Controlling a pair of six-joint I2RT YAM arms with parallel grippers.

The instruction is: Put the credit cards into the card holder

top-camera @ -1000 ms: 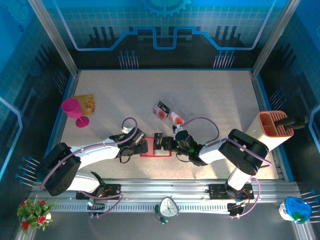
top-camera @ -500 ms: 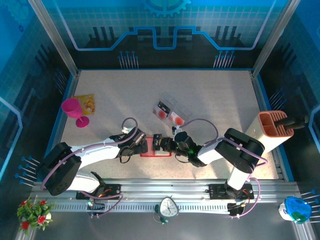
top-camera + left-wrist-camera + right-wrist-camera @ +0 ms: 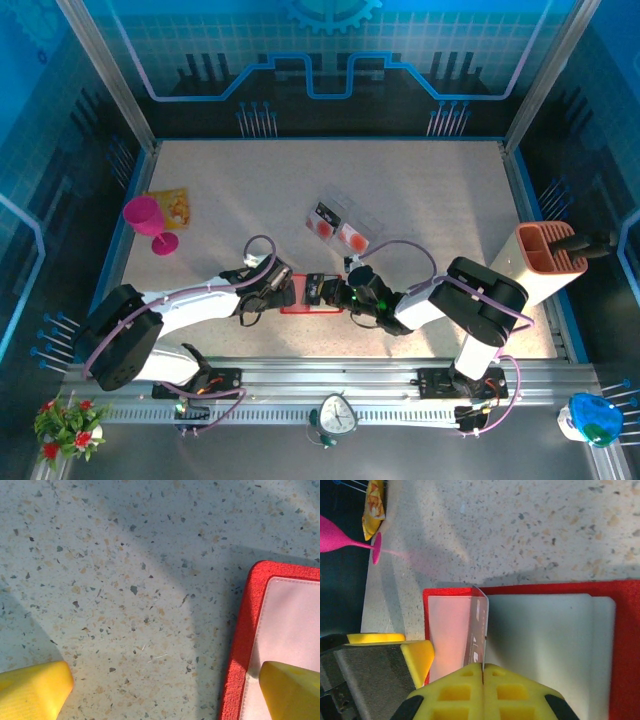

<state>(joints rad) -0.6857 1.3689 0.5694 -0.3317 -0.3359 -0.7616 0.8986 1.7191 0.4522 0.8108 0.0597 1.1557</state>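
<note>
In the top view, a pink goblet (image 3: 150,222) and a yellow-orange packet (image 3: 170,206) are at the left edge of the table (image 3: 420,180). The left arm lies low and is stretched from the lower left toward the centre. Its left gripper (image 3: 289,292) is at the left end of the red card holder (image 3: 312,309).

In the left wrist view the left gripper (image 3: 160,692) has its jaws spread wide. One yellow fingertip (image 3: 32,694) is over bare table at the lower left. The other is over the pale inside of the card holder (image 3: 242,640) at the lower right.

The right arm is also low and bends in from the lower right. Its right gripper (image 3: 322,290) is at the holder from the right side. In the right wrist view the right gripper (image 3: 483,666) is closed and pinches a thin card (image 3: 479,625). This card stands on its edge over the open card holder (image 3: 620,645). A left finger (image 3: 418,656) is just beside the holder's left rim.

Two credit cards (image 3: 325,218) lie in the centre of the table, above the grippers and apart from them. The top strip of the table is free. An orange-brown rack (image 3: 548,248) stands at the right edge.
</note>
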